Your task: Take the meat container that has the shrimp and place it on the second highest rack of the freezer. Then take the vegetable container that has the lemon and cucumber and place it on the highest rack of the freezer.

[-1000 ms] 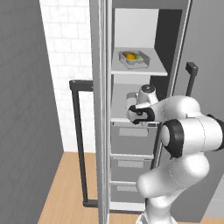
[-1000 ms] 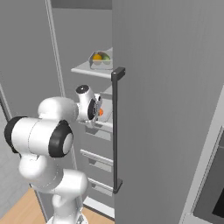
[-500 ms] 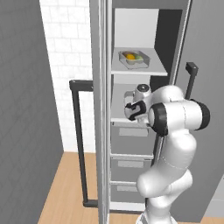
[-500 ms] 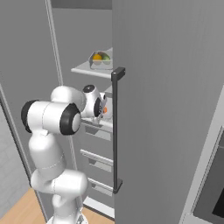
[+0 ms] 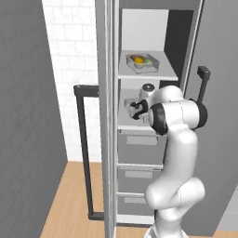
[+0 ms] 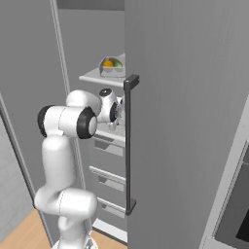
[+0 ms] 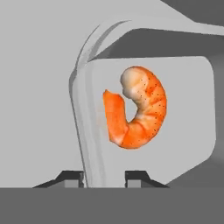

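The freezer (image 5: 139,116) stands open, and the container with the lemon (image 5: 137,59) and the cucumber (image 5: 148,61) sits on the highest rack (image 5: 162,73), toward the front left part of the board. From how it lies, that part of the job looks finished. In the right base view the same clear tray (image 6: 113,66) rests on the top shelf, lemon and green piece side by side inside it.

The arm reaches into the compartment just below, at the level of the second rack (image 5: 128,125), above the grey drawers (image 5: 139,146). The pincer (image 7: 104,175) is at the rim of the meat container (image 7: 175,144): in the hand view one wall of the tray (image 7: 89,131) runs down between the two dark tips, and the shrimp (image 7: 138,109) lies curled on the tray floor just beyond. The tips stand a little apart on either side of that wall, and whether they press on it or have let go I cannot tell from these views.

My reading is that the shrimp tray is on, or right at, the second highest rack, so placement is essentially made. What seems left is a clean release and drawing the arm back out past the door (image 6: 185,121) without dragging the tray along
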Controlling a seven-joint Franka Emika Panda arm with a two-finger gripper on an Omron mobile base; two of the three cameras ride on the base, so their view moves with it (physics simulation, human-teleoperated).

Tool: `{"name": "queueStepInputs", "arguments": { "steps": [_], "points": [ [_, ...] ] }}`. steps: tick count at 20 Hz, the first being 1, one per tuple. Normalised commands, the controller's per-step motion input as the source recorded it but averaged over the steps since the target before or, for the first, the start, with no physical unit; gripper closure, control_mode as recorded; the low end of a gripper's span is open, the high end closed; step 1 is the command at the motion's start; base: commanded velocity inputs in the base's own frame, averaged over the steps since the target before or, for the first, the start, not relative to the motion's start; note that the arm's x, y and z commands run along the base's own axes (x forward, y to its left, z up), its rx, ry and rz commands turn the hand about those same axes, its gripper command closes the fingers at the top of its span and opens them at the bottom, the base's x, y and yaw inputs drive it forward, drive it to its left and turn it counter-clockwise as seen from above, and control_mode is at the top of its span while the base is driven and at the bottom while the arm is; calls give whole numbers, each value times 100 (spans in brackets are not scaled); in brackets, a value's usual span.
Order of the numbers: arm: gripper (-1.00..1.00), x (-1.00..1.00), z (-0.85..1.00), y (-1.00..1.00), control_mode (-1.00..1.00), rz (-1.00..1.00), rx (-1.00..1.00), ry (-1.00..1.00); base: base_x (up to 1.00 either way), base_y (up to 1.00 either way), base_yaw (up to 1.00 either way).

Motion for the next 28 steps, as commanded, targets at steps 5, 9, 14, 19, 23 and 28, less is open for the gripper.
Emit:
{"name": "queueStepInputs", "arguments": {
  "steps": [5,9,14,19,23,28],
  "points": [
    [-100,-20,-4,0,-100,0,0,-13,0,0,0],
    [-100,-56,-5,0,-100,3,0,-18,0,0,0],
    [-100,-83,24,-4,-100,10,0,-13,0,0,0],
    [-100,-94,60,0,-100,21,0,-18,0,0,0],
    [-100,-86,73,-6,-100,20,0,-16,0,0,0],
    [-100,-80,69,-14,-100,11,0,-5,0,0,0]
  ]
}}
